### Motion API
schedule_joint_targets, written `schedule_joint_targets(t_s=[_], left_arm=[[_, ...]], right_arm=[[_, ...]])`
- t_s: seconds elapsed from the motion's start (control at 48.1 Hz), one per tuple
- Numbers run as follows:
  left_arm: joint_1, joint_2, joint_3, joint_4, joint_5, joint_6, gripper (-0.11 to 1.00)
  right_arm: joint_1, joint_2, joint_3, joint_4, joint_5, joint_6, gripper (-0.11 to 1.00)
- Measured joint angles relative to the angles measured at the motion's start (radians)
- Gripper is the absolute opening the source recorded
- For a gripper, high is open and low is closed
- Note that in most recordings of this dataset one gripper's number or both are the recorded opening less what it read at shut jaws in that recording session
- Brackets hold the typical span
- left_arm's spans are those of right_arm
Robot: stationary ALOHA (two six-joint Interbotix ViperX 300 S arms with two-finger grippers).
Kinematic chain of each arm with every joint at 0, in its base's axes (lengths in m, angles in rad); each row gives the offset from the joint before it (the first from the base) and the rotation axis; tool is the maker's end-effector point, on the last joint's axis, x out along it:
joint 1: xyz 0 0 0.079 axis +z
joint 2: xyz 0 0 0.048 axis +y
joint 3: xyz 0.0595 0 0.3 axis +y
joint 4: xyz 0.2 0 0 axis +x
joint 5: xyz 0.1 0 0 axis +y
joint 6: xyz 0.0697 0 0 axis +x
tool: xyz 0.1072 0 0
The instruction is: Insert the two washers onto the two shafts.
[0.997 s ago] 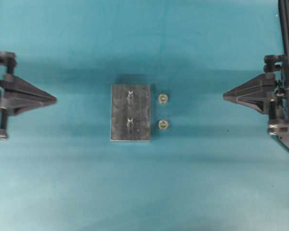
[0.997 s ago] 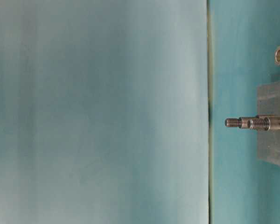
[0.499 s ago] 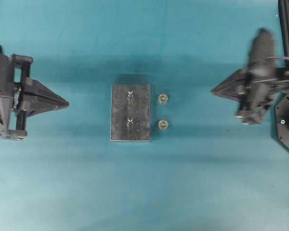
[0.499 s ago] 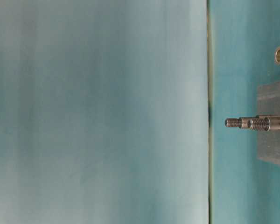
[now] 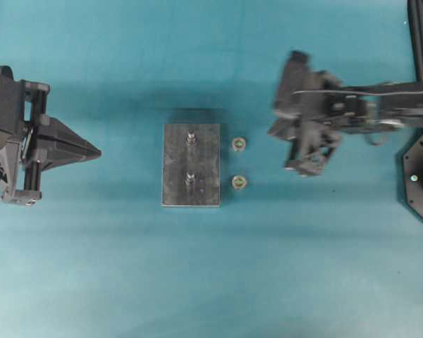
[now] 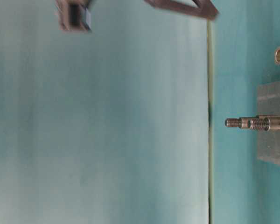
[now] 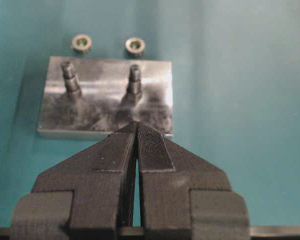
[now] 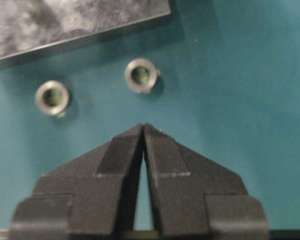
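Since a second ago, my right hand (image 5: 271, 130) has travelled from the right edge of the desk (image 5: 211, 282) toward the middle, and my left hand (image 5: 99, 150) has come forward a little; the washers and the block did not move.

Two washers lie flat on the desk just beside the block (image 5: 190, 165), on its right side in the overhead view: the far washer (image 5: 238, 144) and the near washer (image 5: 238, 183). Neither one is touched by anything. The block carries two upright shafts, the far shaft (image 5: 190, 138) and the near shaft (image 5: 189, 178), and both are bare.

My right hand is now near the washers but apart from them. In its wrist view the fingers (image 8: 122, 150) are pressed together, with nothing between them, and the two washers are ahead of the tips. My left hand is well apart from the block on the other side, also closed and empty, and it points at the shafts.

As I judge it, the task is only at the approach. What remains is to open the right hand, pick up one washer, carry it over a shaft and lower it on.
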Motion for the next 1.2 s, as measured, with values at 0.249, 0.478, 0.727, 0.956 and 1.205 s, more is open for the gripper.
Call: schedule_joint_targets(t_s=[0.249,0.478,0.727,0.956,1.205], left_arm=[[-0.002,-0.006,0.005,0.000,0.000,-0.038,0.00],[-0.012,-0.006,0.012,0.000,0.000,-0.043,0.00],[-0.012,-0.008,0.020,0.000,-0.002,-0.043,0.00],[-0.012,-0.008,0.034,0.000,-0.028,-0.046,0.00],[-0.012,-0.008,0.035,0.000,-0.038,-0.048,0.00]], right_arm=[[-0.002,0.190,-0.126,-0.002,0.014,-0.005,0.76],[-0.002,0.296,-0.204,-0.002,0.054,-0.006,0.74],[-0.002,0.331,-0.238,-0.002,0.120,-0.006,0.75],[-0.002,0.354,-0.258,0.000,0.132,-0.006,0.75],[-0.002,0.380,-0.268,0.005,0.155,-0.006,0.75]])
